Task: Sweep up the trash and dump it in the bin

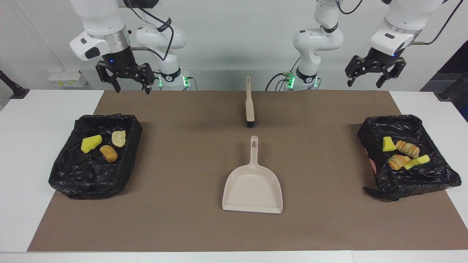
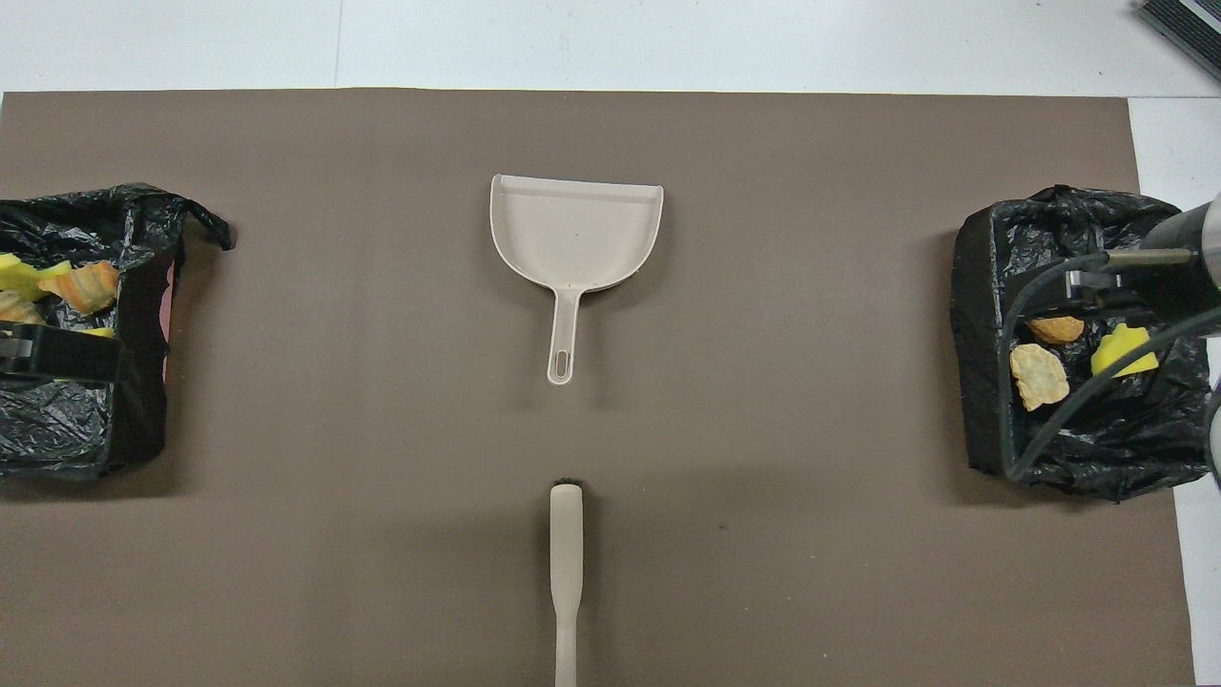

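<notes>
**Checking a finished sweep: all the trash sits in the bins, both tools open and empty**

You have nothing loose on the brown mat. Seven pieces of trash lie in two black-lined bins. The bin at the right arm's end holds a yellow chunk, a bread piece and a croissant piece. The bin at the left arm's end holds four: two yellow chunks and two croissant pieces.

The right tool and the left tool both hang raised close to their bases, fingers spread and holding nothing. The right arm waits; the left arm is moving.

I judge the task to be done, so the step in hand is a check. Count the pieces before you call it. If you sweep again, note that the brush lies midway along the surface, near the robots, with its handle toward them. The dustpan lies farther out in line with it, handle also toward the robots. Take each by its handle and keep the pan's lip flat on the mat.

The facing view shows all seven pieces and how high the tools are. In the overhead view the arms cover part of each bin, so the count there is unsure. That view gives the gap between the brush and the dustpan more plainly.
</notes>
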Robot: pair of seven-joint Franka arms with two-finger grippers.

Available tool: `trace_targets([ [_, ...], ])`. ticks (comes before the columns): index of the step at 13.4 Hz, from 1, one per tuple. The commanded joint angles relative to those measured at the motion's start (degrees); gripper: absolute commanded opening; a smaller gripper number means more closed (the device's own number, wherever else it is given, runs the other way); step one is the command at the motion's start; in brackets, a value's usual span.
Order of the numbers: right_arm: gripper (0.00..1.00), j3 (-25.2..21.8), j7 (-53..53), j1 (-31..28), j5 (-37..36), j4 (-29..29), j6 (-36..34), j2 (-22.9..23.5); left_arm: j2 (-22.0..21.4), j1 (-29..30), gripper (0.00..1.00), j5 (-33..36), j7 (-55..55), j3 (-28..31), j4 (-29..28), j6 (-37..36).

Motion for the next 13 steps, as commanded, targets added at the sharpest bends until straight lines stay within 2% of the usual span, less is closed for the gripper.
trace_targets([
  [1, 1.0, 0.38, -0.98, -1.01, 0.36, -1.33, -0.35, -1.27, -2.35, 0.88, 1.0, -1.56, 1.14, -0.13, -3.62, 1.17],
  [13, 1.0, 0.47, -1.07, -0.93, 0.36, -1.33, -0.35, -1.27, -2.61, 0.88, 1.0, -1.65, 1.13, -0.13, -4.15, 3.19],
])
